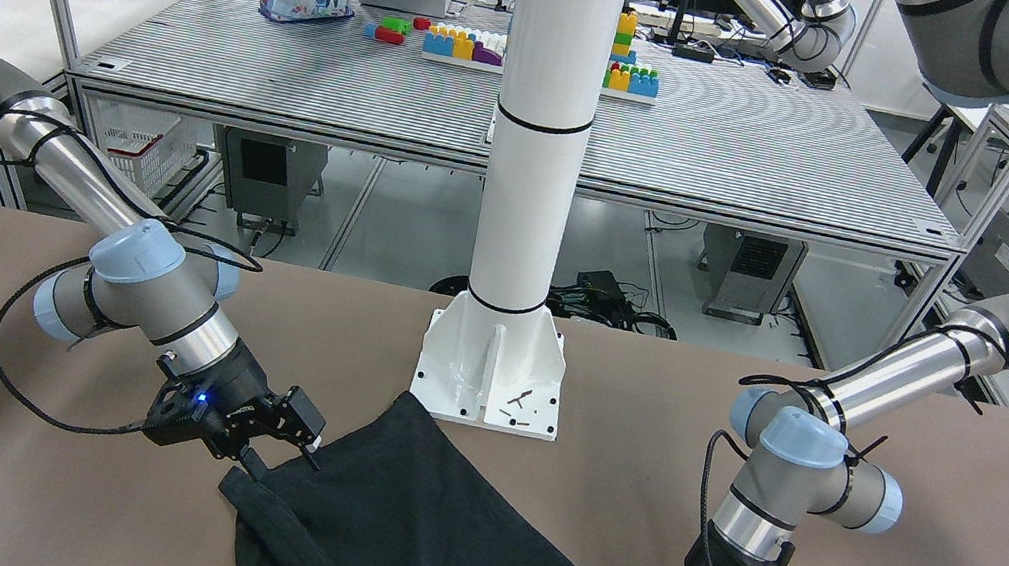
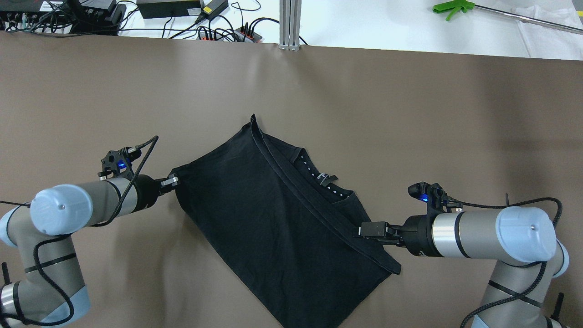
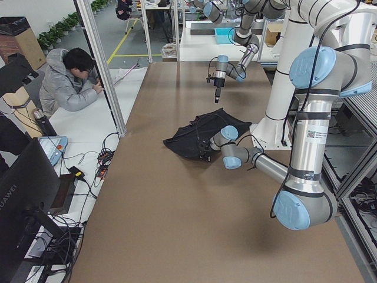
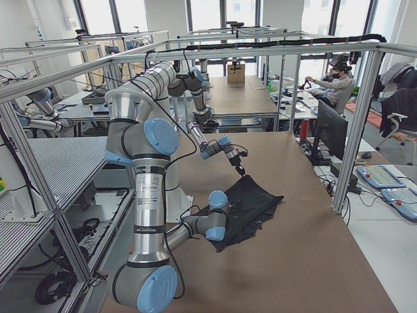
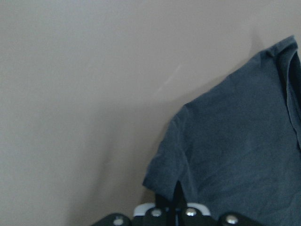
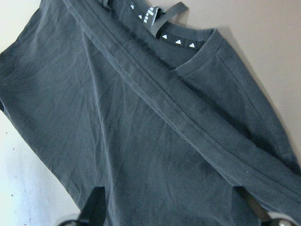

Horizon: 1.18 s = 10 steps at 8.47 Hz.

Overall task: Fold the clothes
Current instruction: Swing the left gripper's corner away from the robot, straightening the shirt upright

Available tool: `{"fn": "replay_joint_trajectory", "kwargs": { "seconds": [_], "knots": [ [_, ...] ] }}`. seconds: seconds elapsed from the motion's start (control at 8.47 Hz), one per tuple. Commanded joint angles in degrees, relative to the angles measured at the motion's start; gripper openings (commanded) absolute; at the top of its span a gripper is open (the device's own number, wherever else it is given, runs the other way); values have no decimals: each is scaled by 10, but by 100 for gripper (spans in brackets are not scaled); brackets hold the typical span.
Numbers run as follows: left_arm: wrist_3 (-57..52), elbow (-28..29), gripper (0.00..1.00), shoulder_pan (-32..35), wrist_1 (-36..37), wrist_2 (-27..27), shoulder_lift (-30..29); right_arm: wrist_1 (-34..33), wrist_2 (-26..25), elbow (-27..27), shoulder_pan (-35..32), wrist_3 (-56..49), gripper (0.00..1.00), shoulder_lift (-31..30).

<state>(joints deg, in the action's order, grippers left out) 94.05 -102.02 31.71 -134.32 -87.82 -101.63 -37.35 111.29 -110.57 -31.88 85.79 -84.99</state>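
The clothes are one black garment (image 2: pixel 273 218) lying slantwise on the brown table, with one layer folded over so a hem runs diagonally across it. Its collar and label (image 2: pixel 324 178) show beside that hem. My left gripper (image 2: pixel 172 181) is shut on the garment's left corner, and the left wrist view shows the fabric (image 5: pixel 235 155) pinched at the fingertips (image 5: pixel 176 209). My right gripper (image 2: pixel 360 230) sits at the hemmed right edge with its fingers (image 6: pixel 96 207) spread wide over the cloth (image 6: pixel 141 117). The front view shows that gripper (image 1: pixel 290 457) open at the garment (image 1: pixel 424 534) edge.
The white robot pedestal (image 1: pixel 490 372) stands just behind the garment. Cables and power strips (image 2: pixel 218 27) lie past the table's far edge. A person (image 3: pixel 70 82) sits beside the table's far side. Bare brown table (image 2: pixel 410 114) surrounds the garment.
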Motion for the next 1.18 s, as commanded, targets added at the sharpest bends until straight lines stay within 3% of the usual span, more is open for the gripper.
{"fn": "replay_joint_trajectory", "kwargs": {
  "seconds": [0.0, 0.59, 0.83, 1.06],
  "knots": [
    [-8, 38, 0, 49, 89, -5, -102, 0, -8, 0, 2, 1, 94, -1],
    [-18, 319, 0, 92, 89, 8, -346, 0, -12, 7, 3, 1, 94, 3],
    [-12, 391, 0, 88, 85, 38, -402, 0, -20, 7, 7, 1, 94, 3],
    [-16, 414, 0, 87, 57, 41, -403, -1, -20, 9, 12, 0, 94, 4]
  ]
}}
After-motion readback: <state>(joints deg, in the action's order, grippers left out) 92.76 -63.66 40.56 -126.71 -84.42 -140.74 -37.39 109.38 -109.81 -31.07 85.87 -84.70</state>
